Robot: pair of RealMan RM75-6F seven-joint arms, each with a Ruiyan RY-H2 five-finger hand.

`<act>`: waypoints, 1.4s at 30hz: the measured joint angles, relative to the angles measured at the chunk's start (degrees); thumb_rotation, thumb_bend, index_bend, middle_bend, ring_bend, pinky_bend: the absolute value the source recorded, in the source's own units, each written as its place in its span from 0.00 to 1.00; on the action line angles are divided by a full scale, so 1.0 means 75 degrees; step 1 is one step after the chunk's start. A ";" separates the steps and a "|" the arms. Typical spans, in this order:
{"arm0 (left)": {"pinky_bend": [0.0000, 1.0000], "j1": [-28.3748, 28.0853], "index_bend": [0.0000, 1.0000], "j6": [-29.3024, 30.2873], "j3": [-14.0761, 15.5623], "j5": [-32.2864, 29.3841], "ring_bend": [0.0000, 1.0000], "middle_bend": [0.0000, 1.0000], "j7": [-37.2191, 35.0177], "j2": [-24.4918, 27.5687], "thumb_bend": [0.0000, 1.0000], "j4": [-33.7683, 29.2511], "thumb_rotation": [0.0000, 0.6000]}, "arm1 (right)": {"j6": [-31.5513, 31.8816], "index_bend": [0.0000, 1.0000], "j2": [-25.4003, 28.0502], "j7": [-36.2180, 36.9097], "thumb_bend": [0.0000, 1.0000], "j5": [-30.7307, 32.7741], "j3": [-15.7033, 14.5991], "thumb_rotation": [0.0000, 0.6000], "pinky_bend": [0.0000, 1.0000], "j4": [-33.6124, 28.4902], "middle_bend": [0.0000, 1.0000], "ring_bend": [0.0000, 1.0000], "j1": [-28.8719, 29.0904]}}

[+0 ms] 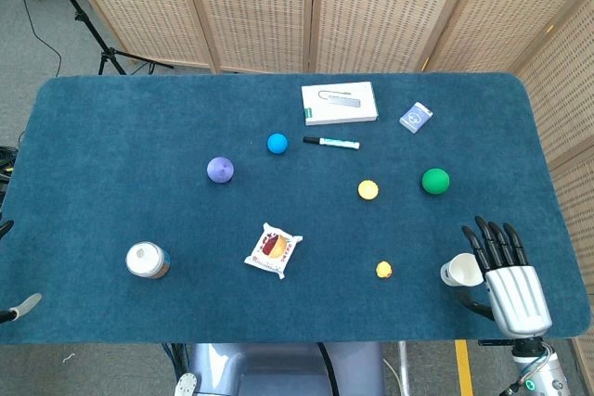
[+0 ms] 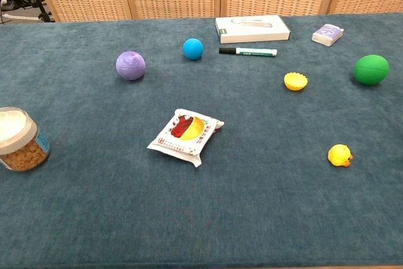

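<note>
- Wicker screens back a blue-carpeted surface (image 1: 111, 136) strewn with small things.
- Right hand (image 1: 506, 275) lies at the near right corner, back up, fingers stretched forward and apart — thumb curled toward a white paper cup (image 1: 461, 271) on its side; it seems to touch the cup rather than hold it, though the contact is hidden.
- To grip well: slide the thumb under the cup's wall, close gently — thin paper crushes.
- Left hand: only a tip shows at the far left edge.

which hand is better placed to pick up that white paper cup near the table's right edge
Right. In the head view the right hand lies flat on the table with the white paper cup right beside its thumb. Only a tip of the left hand shows at the far left edge, across the table.
</note>
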 measured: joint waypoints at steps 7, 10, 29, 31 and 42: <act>0.00 0.0053 0.00 0.0078 0.0034 0.0052 0.00 0.00 -0.0069 -0.0051 0.00 0.0169 1.00 | -0.0124 0.01 -0.0032 0.0281 0.00 0.0102 0.0198 1.00 0.00 0.0111 0.00 0.00 -0.0002; 0.00 0.0078 0.00 0.0122 0.0041 0.0086 0.00 0.00 -0.0118 -0.0066 0.00 0.0216 1.00 | -0.0354 0.01 -0.0051 0.0510 0.00 0.0086 0.0243 1.00 0.00 0.0126 0.00 0.00 0.0113; 0.00 -0.0048 0.00 -0.0158 -0.0051 -0.0141 0.00 0.00 -0.0046 -0.0080 0.00 0.0224 1.00 | -0.3849 0.41 -0.1200 -0.0402 0.26 0.1311 0.0857 1.00 0.00 0.0272 0.00 0.00 0.2057; 0.00 -0.0051 0.00 -0.0167 -0.0059 -0.0163 0.00 0.00 -0.0058 -0.0075 0.00 0.0226 1.00 | -0.4031 0.43 -0.1408 -0.0581 0.26 0.1566 0.0903 1.00 0.00 0.0418 0.00 0.00 0.2154; 0.00 -0.0061 0.00 -0.0202 -0.0051 -0.0148 0.00 0.00 0.0009 -0.0092 0.00 0.0213 1.00 | -0.4255 0.43 -0.1791 -0.0595 0.26 0.1879 0.0781 1.00 0.00 0.0879 0.00 0.00 0.2278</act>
